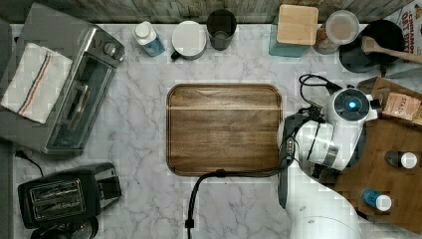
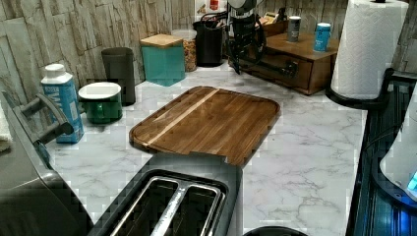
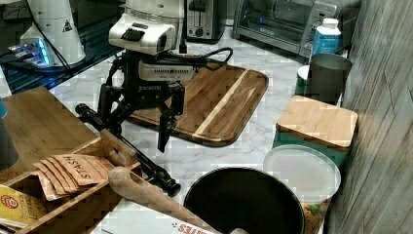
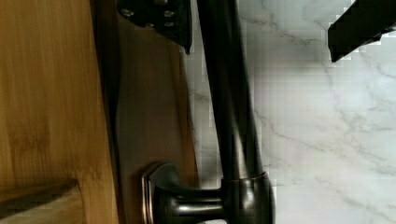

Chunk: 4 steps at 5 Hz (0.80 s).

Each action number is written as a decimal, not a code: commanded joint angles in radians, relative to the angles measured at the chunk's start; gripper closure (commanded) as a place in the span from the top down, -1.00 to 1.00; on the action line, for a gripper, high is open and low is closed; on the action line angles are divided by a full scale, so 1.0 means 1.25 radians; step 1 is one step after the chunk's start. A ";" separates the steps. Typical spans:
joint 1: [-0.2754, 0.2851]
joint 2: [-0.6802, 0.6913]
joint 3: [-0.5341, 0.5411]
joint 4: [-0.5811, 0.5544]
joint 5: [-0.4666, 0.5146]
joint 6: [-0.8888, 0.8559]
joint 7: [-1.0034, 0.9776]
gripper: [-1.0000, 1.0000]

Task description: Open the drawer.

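Pincer [image 3: 141,131] spread wide astride the drawer's black bar handle [image 3: 127,146].

In the right view one finger [image 3: 166,124] hangs on the cutting board [image 3: 214,102] side of the bar and the other drops behind it, toward the drawer [image 2: 290,61] front; the wrist view shows no contact between the handle and either finger. The drawer sits in a low wooden box on the marble counter [image 1: 144,149], at the top view's right, beside the cutting board. Bottles [image 1: 400,159] stand on the box.

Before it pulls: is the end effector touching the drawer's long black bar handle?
Apart: the wrist view shows the black bar handle between the open end effector fingers, gaps either side.
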 commanded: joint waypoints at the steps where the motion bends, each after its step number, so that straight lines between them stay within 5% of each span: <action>1: 0.004 0.058 0.046 0.044 0.039 0.051 -0.039 1.00; 4: 0.024 0.020 0.069 0.043 0.056 -0.010 -0.061 1.00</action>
